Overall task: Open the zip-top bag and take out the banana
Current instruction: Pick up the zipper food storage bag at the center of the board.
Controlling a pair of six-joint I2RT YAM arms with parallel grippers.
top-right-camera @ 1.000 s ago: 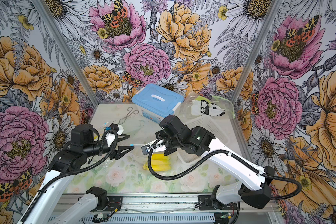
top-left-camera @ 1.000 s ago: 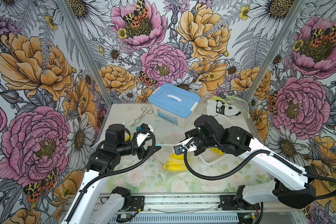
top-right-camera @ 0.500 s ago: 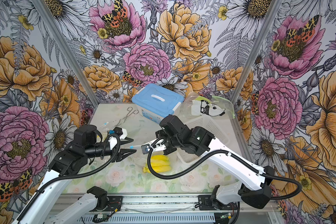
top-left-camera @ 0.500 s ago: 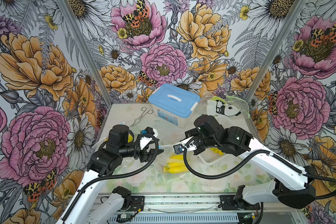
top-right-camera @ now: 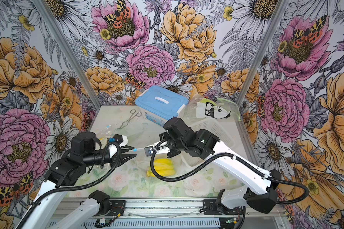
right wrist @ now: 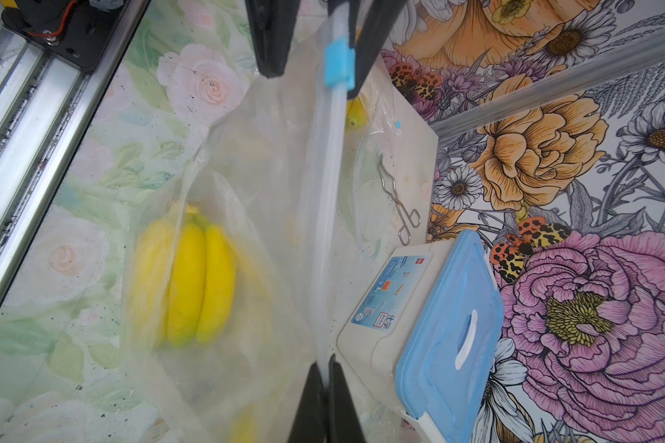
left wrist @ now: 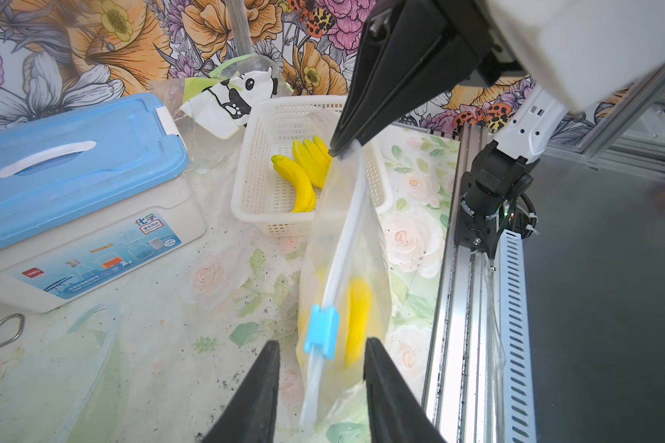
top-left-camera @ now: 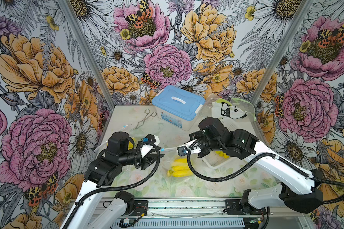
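Left wrist view: shows the zip-top bag [left wrist: 346, 268] held up by its top edge, body hanging toward the tabletop [left wrist: 216, 276]. Holds the banana [left wrist: 358, 318] low inside, yellow and blurred through the plastic; cannot tell whether it rests on the tabletop.

Takes the zip strip [left wrist: 348, 226] as the long axis, running straight from one end effector to the other. Carries the blue slider [left wrist: 321, 331] at the near end of that strip, right between the fingers of the left end effector [left wrist: 321, 342]. Fingers there spread, one on each side of the slider, with a gap on both sides here and not clamped on it; looks close to touching on one side in the right wrist view.

Far end of the strip pinched in the right end effector [left wrist: 344, 151], pressed together on the plastic.

Puts the left arm nearest the slider. Probably calls for clamping the slider, then drawing it along the strip toward the right end effector.
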